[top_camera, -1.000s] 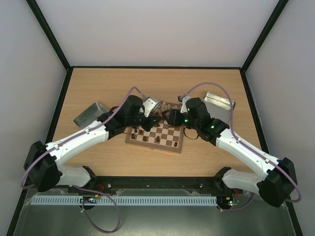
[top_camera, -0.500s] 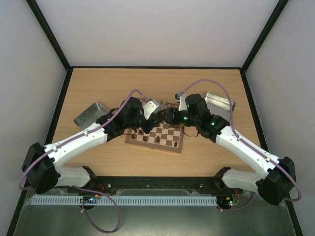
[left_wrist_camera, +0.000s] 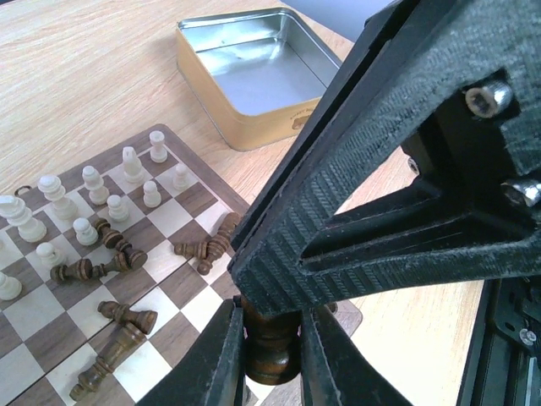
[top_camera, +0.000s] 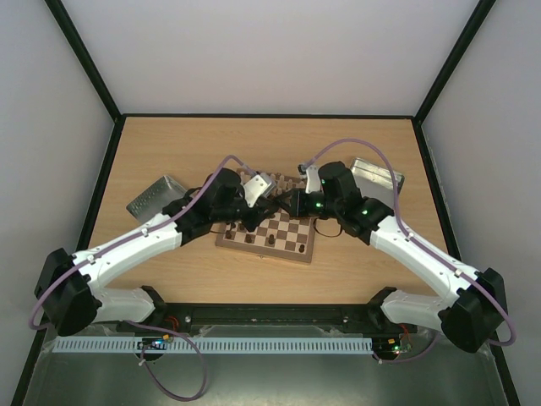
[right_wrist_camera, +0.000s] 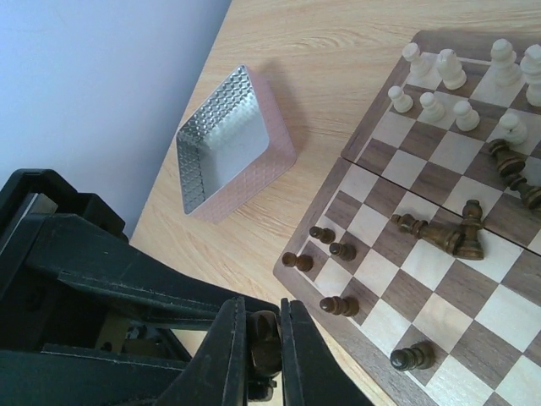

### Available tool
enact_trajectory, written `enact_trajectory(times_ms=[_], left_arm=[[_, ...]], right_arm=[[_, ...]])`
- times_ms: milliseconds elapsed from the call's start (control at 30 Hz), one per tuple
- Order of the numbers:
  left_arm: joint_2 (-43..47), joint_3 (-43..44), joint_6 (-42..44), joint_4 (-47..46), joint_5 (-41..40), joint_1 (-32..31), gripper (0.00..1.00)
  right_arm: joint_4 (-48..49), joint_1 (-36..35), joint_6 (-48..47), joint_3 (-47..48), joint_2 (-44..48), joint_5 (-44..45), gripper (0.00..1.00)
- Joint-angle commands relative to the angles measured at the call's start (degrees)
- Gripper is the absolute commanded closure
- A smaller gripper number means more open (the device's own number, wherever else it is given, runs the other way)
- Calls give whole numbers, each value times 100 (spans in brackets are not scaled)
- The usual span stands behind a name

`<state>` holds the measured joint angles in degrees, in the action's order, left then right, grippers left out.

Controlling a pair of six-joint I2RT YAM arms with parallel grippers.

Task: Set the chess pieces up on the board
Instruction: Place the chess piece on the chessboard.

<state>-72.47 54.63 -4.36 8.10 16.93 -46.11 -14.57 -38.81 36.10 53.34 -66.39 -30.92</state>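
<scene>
My left gripper (left_wrist_camera: 270,359) is shut on the base of a dark brown chess piece (left_wrist_camera: 272,334), held above the middle of the board. My right gripper (right_wrist_camera: 263,347) is shut on the top of what looks like that same dark piece (right_wrist_camera: 265,342); its black body (left_wrist_camera: 397,169) fills the left wrist view. In the top view the two grippers meet over the board (top_camera: 292,241). Cream pieces (left_wrist_camera: 84,203) stand at one side. Several dark pieces (left_wrist_camera: 203,248) lie tipped over mid-board, and dark pawns (right_wrist_camera: 331,245) stand along one edge.
An open metal tin (top_camera: 156,196) sits on the table left of the board, and a second tin (top_camera: 376,176) at its right. Both arms' cables arch over the far part of the board. Bare wood table surrounds the board.
My right gripper has closed from wide open onto the dark piece that my left gripper holds. Both grippers have shifted slightly toward the near side of the board.
</scene>
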Motion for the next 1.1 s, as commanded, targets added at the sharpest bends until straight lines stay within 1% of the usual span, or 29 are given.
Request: enact_trajectory(times_ms=[0,33,100,133,167,233,367,500,633,767,933,1067], left_arm=[[119,-36,-56,-97,-43,-35,86],[102,-20,-135,-33,-133,-34,74],[80,-2,-277,114,-376,-34,58],[84,-10,-377,189,-542,-36,53],[114,-32,-471,260,-700,-34,51],[232,-104,-649,371,-1095,-29,49],[737,-268,-1127,518,-2080,27,49],[1448,-230,-1599,627,-2994,162,47],[2064,-68,-1894,718,-3762,309,42],[2286,26,-2110,778,-3626,684,41],[2255,33,-2429,1061,-3249,1241,41],[2268,-82,-2576,1102,-2977,1538,41]], right_arm=[[118,-24,-6,-102,64,-97,96],[93,-29,-6,-110,92,68,97],[31,-30,-48,-109,137,543,98],[25,-30,-85,-113,157,793,98],[23,-30,-125,-132,173,1034,98],[16,-50,-202,-178,162,1531,98],[84,-238,-361,-192,-31,2307,98],[258,-718,-521,-21,-352,2989,98],[334,-1305,-701,238,-832,3483,98],[420,-1809,-891,432,-1344,3913,98],[614,-2224,-1070,634,-1916,3979,98],[730,-2453,-1252,852,-2414,3934,98]])
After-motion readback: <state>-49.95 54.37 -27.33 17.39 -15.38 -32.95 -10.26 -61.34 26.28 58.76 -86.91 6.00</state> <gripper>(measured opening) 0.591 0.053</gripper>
